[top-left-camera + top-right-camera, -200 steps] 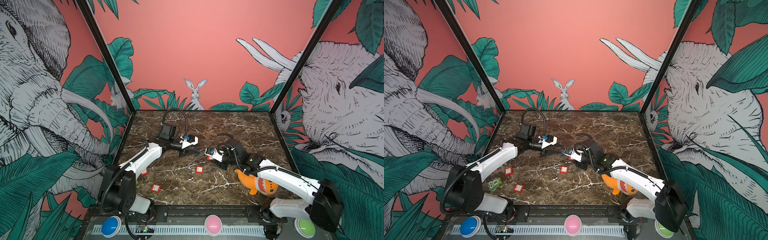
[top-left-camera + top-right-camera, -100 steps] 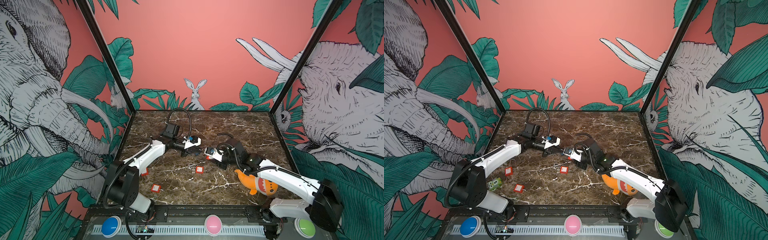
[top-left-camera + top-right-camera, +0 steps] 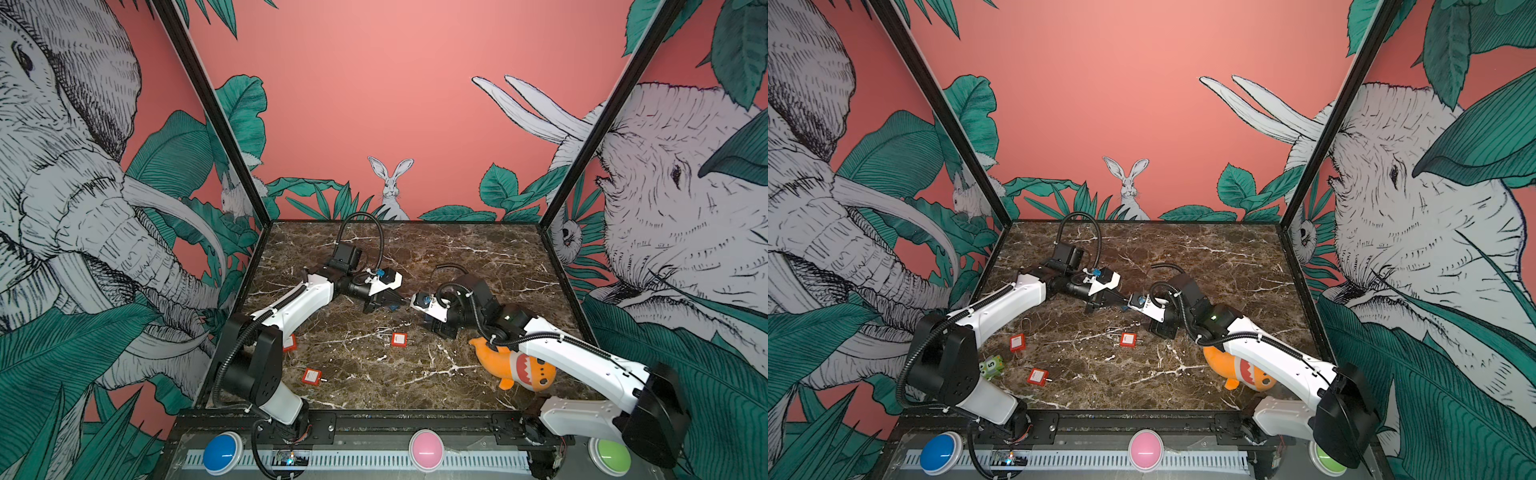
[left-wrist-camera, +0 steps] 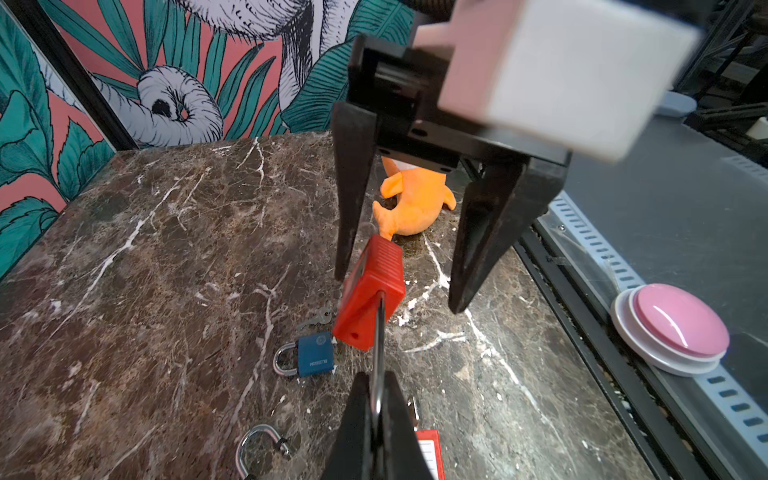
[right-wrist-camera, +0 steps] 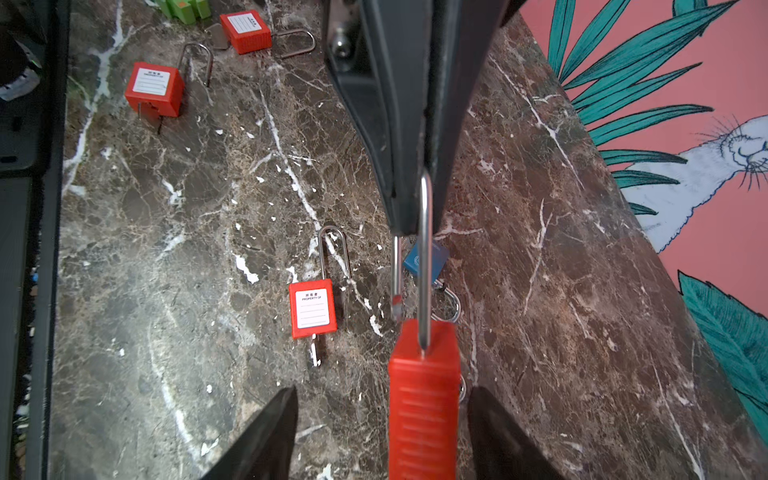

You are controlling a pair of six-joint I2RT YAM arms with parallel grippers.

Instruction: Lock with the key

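Jaws of the left arm are clamped on the steel shackle (image 5: 424,232) of a red padlock (image 5: 424,399), held in the air at the centre of both top views. Right jaws stand apart, one on either side of its body. A small key (image 4: 318,321) lies on the surface (image 4: 166,249) beside a blue padlock (image 4: 311,355).
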